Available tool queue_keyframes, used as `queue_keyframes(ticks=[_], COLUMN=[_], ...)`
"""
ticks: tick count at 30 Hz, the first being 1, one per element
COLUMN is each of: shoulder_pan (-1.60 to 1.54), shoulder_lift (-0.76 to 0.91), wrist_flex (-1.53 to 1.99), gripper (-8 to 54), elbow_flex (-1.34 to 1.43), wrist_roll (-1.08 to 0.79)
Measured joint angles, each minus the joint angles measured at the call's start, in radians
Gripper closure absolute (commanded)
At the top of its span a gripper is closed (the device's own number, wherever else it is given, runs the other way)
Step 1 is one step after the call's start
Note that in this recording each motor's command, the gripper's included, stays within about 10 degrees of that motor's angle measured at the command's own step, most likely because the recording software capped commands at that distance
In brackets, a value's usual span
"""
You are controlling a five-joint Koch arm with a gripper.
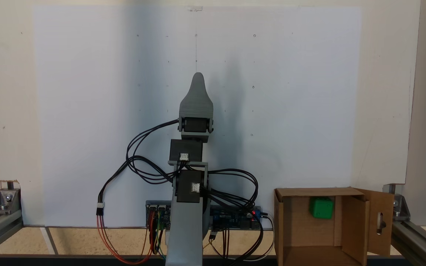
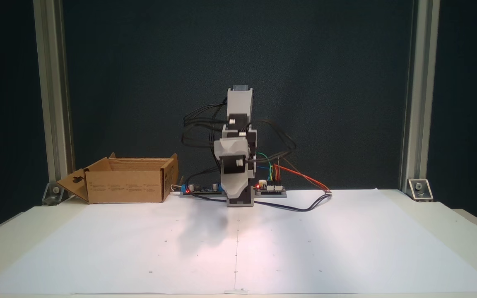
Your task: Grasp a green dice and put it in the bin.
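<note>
Dice (image 1: 321,208), green, lying inside the bin (image 1: 290,229) against its far wall, bin beside the arm's base at the sheet's corner, gripper (image 1: 197,79) reaching out over the sheet, well apart from the bin, jaws stacked, partly open.

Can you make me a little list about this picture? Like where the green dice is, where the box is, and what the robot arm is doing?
green dice: the green dice lies inside the bin, near its far wall in a fixed view
bin: the bin is an open cardboard box beside the arm's base, with a slotted flap folded out
arm: reaching out from its base over the white paper in both fixed views
gripper: the gripper points out over the white paper; jaws hold nothing, partly open
task: dice is in the bin
</note>
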Motion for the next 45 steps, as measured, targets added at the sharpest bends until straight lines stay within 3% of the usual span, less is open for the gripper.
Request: queue_keyframes(ticks=[11, 25, 45], shoulder_pan=[0.000, 0.002, 0.002], shoulder_lift=[0.000, 0.000, 0.000], wrist_flex=[-0.442, -0.973, -0.988], gripper=[1.5, 0.6, 0.6], elbow_flex=[0.262, 0.321, 0.321], wrist_roll=[0.000, -0.003, -0.003])
